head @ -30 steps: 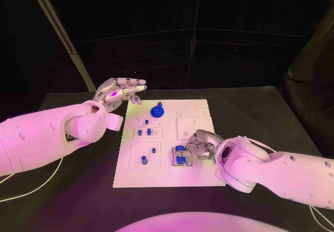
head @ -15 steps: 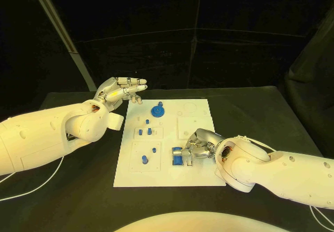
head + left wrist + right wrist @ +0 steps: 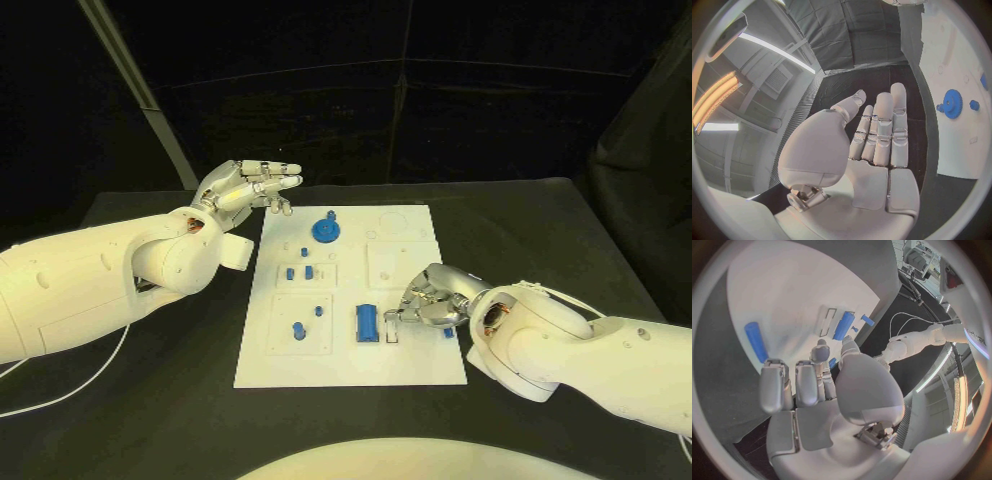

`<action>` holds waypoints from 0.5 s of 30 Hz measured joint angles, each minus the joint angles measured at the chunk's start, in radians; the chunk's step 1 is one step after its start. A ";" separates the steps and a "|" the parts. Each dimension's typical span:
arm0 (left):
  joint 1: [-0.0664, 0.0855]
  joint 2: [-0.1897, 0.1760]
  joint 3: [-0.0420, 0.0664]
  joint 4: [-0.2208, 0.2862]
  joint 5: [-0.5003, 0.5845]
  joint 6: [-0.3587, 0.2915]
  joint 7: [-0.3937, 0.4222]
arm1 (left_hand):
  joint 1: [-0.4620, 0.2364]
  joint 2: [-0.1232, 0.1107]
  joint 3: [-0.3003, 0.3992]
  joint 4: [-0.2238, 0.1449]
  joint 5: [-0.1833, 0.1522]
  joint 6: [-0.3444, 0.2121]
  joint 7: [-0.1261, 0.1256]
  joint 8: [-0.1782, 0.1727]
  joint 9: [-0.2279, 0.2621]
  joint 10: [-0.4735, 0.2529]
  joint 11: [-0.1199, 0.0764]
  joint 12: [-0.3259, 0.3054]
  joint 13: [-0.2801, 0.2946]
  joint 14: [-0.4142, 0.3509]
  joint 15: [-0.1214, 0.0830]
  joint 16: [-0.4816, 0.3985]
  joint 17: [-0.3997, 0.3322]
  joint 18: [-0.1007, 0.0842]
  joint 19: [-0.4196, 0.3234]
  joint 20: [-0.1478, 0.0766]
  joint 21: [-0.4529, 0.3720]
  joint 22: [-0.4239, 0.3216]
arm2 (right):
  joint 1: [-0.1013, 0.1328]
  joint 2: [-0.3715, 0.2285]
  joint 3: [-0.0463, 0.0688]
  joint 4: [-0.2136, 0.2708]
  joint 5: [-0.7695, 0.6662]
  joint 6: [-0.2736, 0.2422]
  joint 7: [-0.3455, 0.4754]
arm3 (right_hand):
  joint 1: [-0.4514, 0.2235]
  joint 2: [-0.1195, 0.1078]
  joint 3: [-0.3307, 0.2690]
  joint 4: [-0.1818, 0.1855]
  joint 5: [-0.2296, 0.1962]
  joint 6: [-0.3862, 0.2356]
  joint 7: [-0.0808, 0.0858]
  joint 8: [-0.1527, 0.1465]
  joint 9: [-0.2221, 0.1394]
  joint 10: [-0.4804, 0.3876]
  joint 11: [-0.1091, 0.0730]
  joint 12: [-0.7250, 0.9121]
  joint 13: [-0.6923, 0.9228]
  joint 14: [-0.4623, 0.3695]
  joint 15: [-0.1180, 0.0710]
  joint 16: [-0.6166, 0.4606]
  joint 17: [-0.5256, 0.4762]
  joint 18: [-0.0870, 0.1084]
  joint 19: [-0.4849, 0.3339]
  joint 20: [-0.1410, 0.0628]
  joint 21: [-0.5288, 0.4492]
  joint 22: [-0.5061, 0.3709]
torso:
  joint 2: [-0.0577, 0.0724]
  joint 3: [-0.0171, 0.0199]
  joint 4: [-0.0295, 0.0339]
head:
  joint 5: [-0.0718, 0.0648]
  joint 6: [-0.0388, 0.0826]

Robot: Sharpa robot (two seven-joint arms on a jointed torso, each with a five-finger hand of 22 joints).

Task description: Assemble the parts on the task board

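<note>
The white task board [image 3: 346, 360] lies in the middle of the table. A long blue block [image 3: 368, 323] lies on it by an outlined slot, also seen in the right wrist view [image 3: 842, 325]. My right hand [image 3: 433, 298] hovers just right of the block, fingers partly curled, thumb and a fingertip pointing at it without gripping it. A short blue bar [image 3: 450, 332] lies at the hand's near side. My left hand [image 3: 248, 186] is raised beyond the board's far left corner, fingers apart and holding nothing. A blue gear [image 3: 327, 231] stands at the board's far end.
Small blue pegs [image 3: 300, 270] stand in the board's left column, and another blue piece [image 3: 299, 329] sits nearer me. The left wrist view shows my left hand [image 3: 873, 140] spread, with the gear [image 3: 951, 104] beyond it. Black table [image 3: 548, 240] surrounds the board.
My right hand has drawn back a little to the right from the blue block; the block now lies alone on the board. The left hand has stayed put.
</note>
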 measured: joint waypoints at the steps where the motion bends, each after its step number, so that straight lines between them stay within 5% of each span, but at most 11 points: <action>1: 0.000 0.000 0.000 0.000 0.000 0.000 0.000 | 0.000 0.000 0.000 0.000 0.000 0.000 0.000 0.000 0.000 0.000 0.000 0.000 0.000 0.000 0.000 0.000 0.000 0.000 0.000 0.000 0.000 0.000 | 0.000 -0.020 0.000 0.007 0.001 -0.004 0.013 | 0.010 0.003 -0.001 -0.007 0.007 -0.010 0.001 -0.008 -0.001 0.000 0.000 -0.002 -0.001 0.000 0.000 0.000 0.001 0.000 0.000 0.000 0.000 0.000 | 0.000 0.0000 -0.0004 | -0.002 0.001; 9: 0.000 -0.001 0.000 0.000 0.000 0.000 -0.001 | 0.000 0.000 0.000 0.000 0.000 0.000 0.000 0.000 0.000 0.000 0.000 0.000 0.000 0.000 0.000 0.000 0.000 0.000 0.000 0.000 0.000 0.000 | 0.008 -0.158 0.001 0.052 0.014 -0.023 0.095 | 0.042 0.019 -0.006 -0.019 0.031 -0.025 0.013 -0.030 -0.013 -0.007 0.007 -0.017 -0.010 -0.004 0.004 0.000 0.003 0.000 -0.004 0.004 0.000 0.000 | -0.004 -0.0016 -0.0049 | -0.014 0.002; 15: 0.000 0.004 0.000 -0.002 0.000 0.000 -0.001 | 0.000 0.000 0.000 0.000 0.000 0.000 0.000 0.000 0.000 0.000 0.000 0.000 0.000 0.000 0.000 0.000 0.000 0.000 0.000 0.000 0.000 0.000 | 0.009 -0.197 0.000 0.059 0.003 -0.016 0.104 | 0.043 0.019 -0.013 -0.023 0.065 -0.019 0.007 -0.030 -0.015 -0.007 0.007 -0.021 -0.010 -0.004 0.004 0.000 0.004 0.000 -0.004 0.004 0.000 0.000 | -0.009 -0.0019 -0.0101 | -0.018 0.003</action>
